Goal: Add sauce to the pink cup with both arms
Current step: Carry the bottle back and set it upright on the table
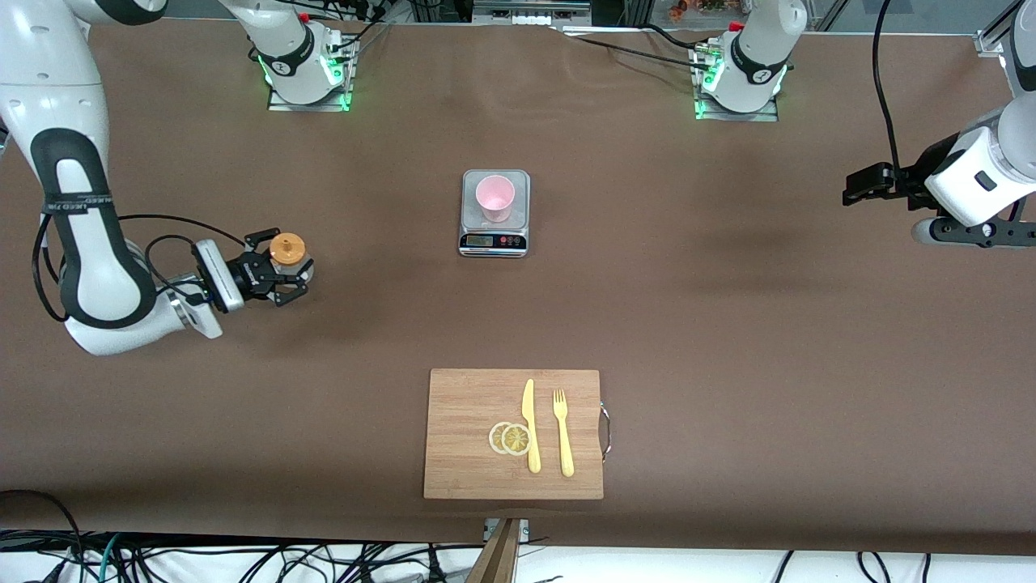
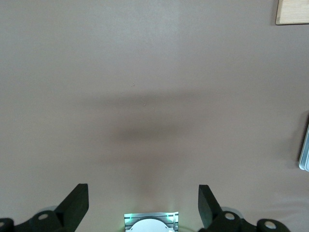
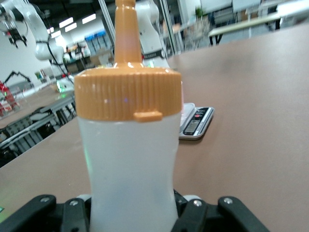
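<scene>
At the right arm's end of the brown desk, the right end effector is clamped around the sauce bottle, its fingers pinching the translucent whitish body low down while the bottle stands upright, orange-yellow ribbed cap and tall nozzle on top. In the right wrist view the bottle fills the picture, its cap flared over a slightly waisted, cloudy body; how full it is cannot be told. It is lifted clear of the desk.

At mid-desk, the pink cup stands upright on a small grey kitchen scale, well apart from the bottle. Pale pink, tapered and without a handle, it looks empty from above. Nearer the front camera lies a wooden cutting board with two lemon slices, a yellow plastic knife and a yellow fork, all untouched.

At the left arm's end, the left end effector waits in the air over bare desk, its fingers spread wide and holding nothing.

The task appears to be at an early stage: the bottle is gripped, but nothing has reached the cup. Still to come, by this reading, are setting the bottle down on the desk at the right arm's end and letting it go, tipping the nozzle above the cup and squeezing, with the left arm likely needed to steady the cup or help with the bottle.
</scene>
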You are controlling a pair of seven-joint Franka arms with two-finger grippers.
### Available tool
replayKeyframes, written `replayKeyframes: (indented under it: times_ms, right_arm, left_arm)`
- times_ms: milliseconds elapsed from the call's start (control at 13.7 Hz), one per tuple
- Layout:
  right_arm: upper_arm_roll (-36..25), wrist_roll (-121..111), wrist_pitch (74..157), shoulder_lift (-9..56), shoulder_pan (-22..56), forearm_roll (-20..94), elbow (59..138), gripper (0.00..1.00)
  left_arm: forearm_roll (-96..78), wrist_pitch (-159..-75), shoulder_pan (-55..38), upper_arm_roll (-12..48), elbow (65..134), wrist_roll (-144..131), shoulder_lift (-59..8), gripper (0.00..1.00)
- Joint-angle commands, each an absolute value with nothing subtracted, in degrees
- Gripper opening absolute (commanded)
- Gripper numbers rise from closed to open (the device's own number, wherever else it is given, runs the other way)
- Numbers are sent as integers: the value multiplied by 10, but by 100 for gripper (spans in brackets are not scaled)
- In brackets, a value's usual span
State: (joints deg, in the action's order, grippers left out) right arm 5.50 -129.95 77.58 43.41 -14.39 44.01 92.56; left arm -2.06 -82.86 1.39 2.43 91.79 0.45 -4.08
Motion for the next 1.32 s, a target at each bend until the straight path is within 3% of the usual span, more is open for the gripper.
replayKeyframes:
  times_ms: [0, 586, 659, 732, 806, 1245]
  right_arm:
    - [29, -1373, 749, 454, -163, 468, 944, 0]
    - [4, -1449, 744, 523, -177, 513, 942, 0]
    - [0, -1444, 742, 523, -177, 512, 942, 11]
    - [-1, -1439, 739, 523, -177, 510, 941, 86]
    - [-3, -1432, 737, 523, -176, 502, 940, 100]
    - [-25, -1421, 737, 516, -174, 450, 915, 100]
  left_arm:
    - [-4, -818, 16, 28, 905, 18, -47, 100]
    - [-4, -818, 15, 28, 904, 17, -47, 100]
    - [-3, -818, 15, 28, 900, 17, -47, 100]
    - [-4, -817, 15, 28, 897, 17, -52, 100]
    - [-3, -817, 14, 28, 896, 15, -53, 100]
    - [-4, -817, 13, 28, 884, 14, -62, 100]
